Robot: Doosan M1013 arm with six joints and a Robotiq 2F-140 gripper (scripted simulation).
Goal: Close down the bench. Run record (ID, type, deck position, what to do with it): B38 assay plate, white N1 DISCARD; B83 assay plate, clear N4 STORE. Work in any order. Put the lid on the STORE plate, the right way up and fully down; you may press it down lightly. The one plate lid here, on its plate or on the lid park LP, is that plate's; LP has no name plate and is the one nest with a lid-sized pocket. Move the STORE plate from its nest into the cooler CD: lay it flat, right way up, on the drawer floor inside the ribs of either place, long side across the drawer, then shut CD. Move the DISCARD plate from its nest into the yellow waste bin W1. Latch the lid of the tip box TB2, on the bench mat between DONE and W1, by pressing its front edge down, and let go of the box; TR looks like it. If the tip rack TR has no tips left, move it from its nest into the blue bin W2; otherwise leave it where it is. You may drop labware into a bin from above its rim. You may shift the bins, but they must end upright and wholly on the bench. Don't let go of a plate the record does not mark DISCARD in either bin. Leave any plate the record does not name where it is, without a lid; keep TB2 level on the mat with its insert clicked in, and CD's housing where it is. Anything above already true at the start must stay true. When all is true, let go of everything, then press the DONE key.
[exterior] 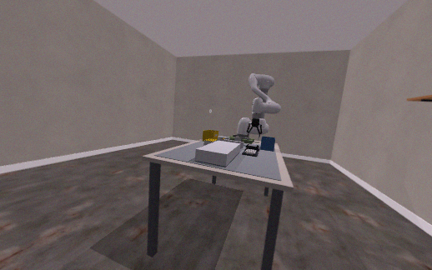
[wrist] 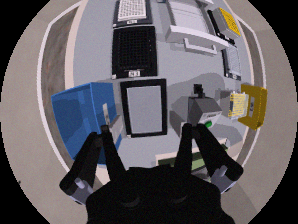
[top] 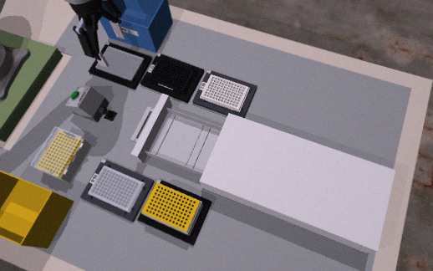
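Observation:
My gripper is open and empty. It hangs over the left edge of the lid park nest, where the flat grey plate lid lies in its pocket; the lid shows between my fingers in the wrist view. The white plate sits in its nest at the back. The clear plate sits without a lid in its nest at the front. The cooler drawer stands open and empty, ahead of its white housing. The tip box with yellow insert is on the mat. The yellow tip rack sits in a front nest.
A black plate sits in the nest between the lid park and the white plate. The blue bin stands right behind the lid park, close to my gripper. The yellow bin is at the front left. The green DONE key sits on a grey block.

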